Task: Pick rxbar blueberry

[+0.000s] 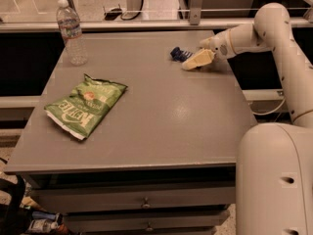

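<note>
The white robot arm (274,31) bends in from the right, forearm sloping down to the cream wedge-shaped gripper (195,61), low over the grey worktop's (161,126) far right part; it is partly open; whether it is closing cannot be told. The small dark-blue-wrapped rxbar blueberry (179,54) lies just beside its tip

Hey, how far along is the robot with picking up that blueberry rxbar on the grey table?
Done: the approach. The gripper sits low at the far right of the table, right beside the rxbar blueberry. In hand: the grasp; whether the bar is gripped cannot be seen. Left: the lift, since the bar lies on the table. The green chip bag lies far off, on the left.
</note>
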`<state>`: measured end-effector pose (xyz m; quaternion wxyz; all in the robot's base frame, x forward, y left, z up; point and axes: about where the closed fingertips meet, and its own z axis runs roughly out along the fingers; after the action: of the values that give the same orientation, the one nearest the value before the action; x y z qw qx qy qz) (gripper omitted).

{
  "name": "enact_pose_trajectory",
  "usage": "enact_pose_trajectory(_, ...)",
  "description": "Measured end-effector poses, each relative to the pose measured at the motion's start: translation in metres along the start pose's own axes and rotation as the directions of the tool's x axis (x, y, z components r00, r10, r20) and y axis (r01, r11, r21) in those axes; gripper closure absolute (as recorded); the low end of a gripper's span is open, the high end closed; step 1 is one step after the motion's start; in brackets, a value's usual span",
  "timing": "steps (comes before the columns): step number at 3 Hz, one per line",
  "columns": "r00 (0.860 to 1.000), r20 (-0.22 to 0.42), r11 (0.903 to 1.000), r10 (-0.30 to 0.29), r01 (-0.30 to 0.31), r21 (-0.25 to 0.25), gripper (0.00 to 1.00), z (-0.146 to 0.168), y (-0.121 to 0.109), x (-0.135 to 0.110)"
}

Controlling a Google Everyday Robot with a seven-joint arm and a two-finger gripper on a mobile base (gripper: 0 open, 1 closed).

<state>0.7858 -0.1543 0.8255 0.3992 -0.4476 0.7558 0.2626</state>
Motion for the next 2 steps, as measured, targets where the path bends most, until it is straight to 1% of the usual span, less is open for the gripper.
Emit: enact_pose_trajectory(2,1.000,0.000,1.0000,0.000,0.000,0.000,0.95,-0.0033,0.0003,-0.0052)
